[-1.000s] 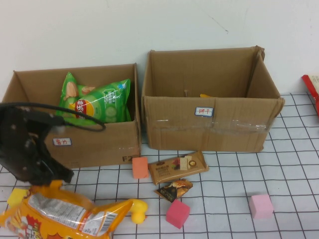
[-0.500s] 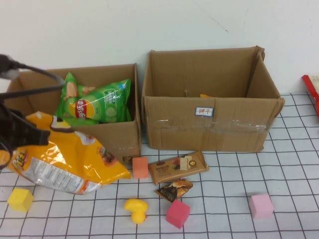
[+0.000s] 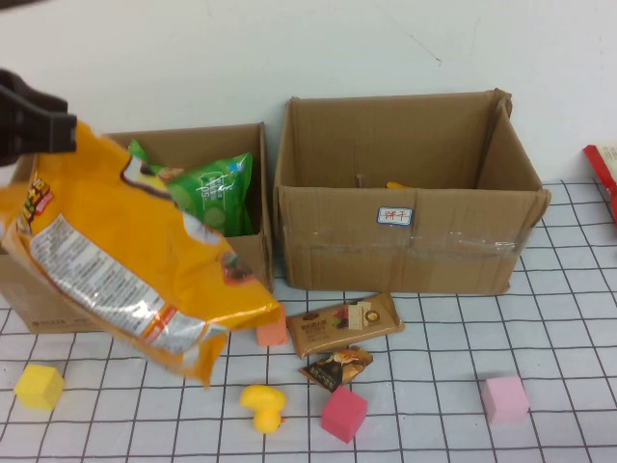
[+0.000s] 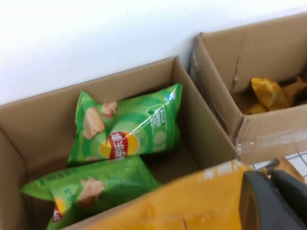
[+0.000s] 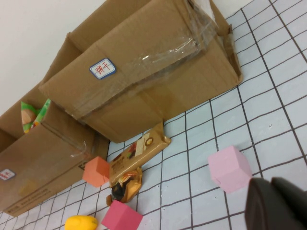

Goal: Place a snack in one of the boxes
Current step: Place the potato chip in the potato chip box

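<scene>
Two boxes at wall | left gripper clenched on orange bag, hanging over left box front | bag light, soft, slick; hold top seam | right gripper low near pink cube, shut, empty

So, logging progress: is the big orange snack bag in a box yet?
Not yet. The orange bag hangs from the left pincer above the lower box. The right pincer sits parked.
</scene>
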Robot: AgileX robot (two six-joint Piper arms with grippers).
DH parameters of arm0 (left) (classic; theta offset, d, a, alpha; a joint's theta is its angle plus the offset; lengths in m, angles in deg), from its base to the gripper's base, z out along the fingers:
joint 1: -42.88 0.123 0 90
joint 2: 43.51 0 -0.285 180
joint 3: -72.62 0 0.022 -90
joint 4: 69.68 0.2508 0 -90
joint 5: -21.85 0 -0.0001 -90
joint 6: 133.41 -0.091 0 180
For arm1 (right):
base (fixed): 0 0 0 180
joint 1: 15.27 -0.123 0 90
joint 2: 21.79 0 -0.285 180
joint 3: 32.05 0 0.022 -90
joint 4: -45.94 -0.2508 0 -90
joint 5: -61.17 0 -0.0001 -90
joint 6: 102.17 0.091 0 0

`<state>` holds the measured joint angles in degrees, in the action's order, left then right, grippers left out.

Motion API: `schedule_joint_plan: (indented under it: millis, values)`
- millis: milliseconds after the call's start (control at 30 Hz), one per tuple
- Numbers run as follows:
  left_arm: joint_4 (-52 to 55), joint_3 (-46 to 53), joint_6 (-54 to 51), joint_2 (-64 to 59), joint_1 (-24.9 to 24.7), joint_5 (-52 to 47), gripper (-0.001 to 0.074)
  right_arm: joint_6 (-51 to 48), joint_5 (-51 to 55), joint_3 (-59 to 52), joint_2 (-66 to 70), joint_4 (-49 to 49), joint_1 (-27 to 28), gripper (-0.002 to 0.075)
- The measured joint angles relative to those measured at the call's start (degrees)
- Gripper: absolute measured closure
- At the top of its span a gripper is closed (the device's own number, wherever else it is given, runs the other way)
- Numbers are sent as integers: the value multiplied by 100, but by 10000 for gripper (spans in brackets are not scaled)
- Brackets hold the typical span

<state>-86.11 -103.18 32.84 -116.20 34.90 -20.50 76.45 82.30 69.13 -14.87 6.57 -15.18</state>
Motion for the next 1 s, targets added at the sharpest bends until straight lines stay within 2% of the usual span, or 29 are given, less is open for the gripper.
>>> schedule_joint_plan:
  millis: [267, 633, 867, 933, 1000]
  values:
    - [-13, -182, -295, -273, 0, -420, 736, -15, 0, 0, 0, -4, 0, 727]
    - [-13, -196, -391, -371, 0, 89, 736, -15, 0, 0, 0, -4, 0, 727]
    - [289, -196, -542, -447, 0, -513, 734, -15, 0, 0, 0, -4, 0, 727]
    - [505, -196, -553, -447, 0, -801, 710, -15, 0, 0, 0, -4, 0, 727]
    - [747, -196, -562, -459, 0, -1108, 640, -15, 0, 0, 0, -4, 0, 727]
